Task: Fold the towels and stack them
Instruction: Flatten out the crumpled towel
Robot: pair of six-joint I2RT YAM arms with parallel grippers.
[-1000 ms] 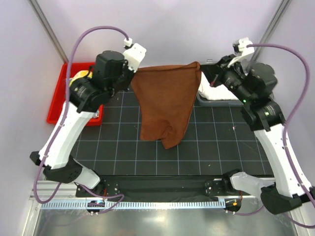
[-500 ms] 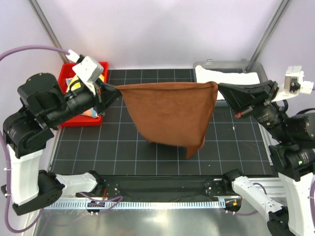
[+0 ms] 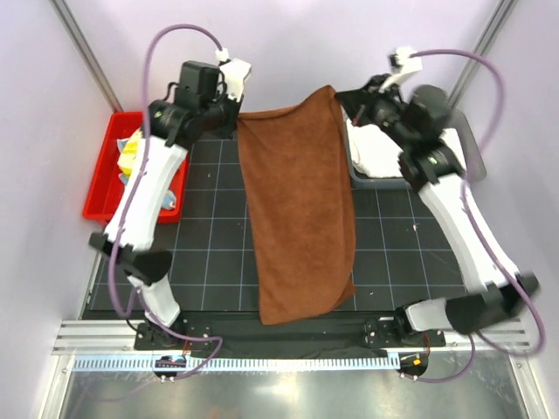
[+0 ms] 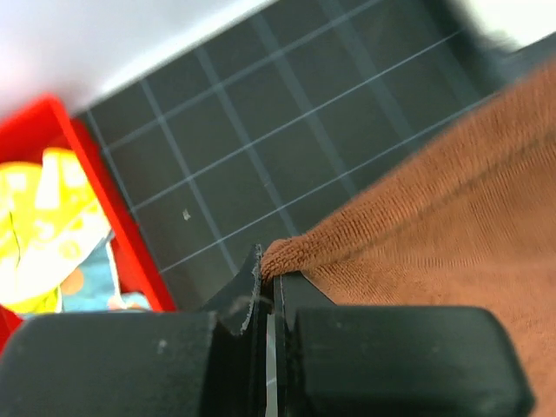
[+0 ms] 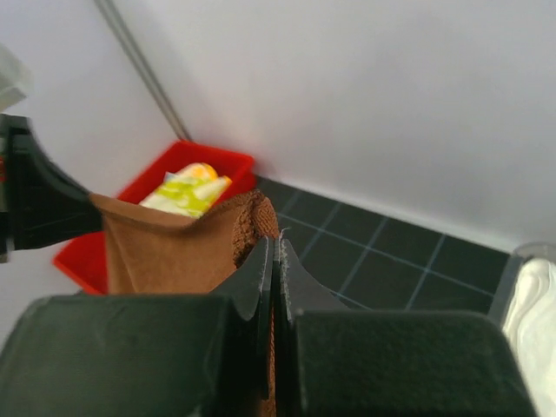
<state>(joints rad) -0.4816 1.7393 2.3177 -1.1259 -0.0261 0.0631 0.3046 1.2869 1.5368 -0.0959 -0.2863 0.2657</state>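
Over the mat (image 3: pixel 210 236), we are pinching the brown towel (image 3: pixel 297 209) in left gripper (image 3: pixel 234 118) and right gripper (image 3: pixel 342 98), folding barely begun.

The rust-brown towel (image 3: pixel 297 218) hangs spread as one long sheet, its two far corners held up and apart, its lower edge rumpled toward the near side of the black grid mat (image 3: pixel 210 244); the white towel (image 3: pixel 377 155) lies flat in the grey tray (image 3: pixel 371 182) at far right; the yellow towel (image 4: pixel 43 217) with green print and the light blue towel (image 4: pixel 95 291) with orange spots lie crumpled together in the red bin (image 3: pixel 98 196) at far left.
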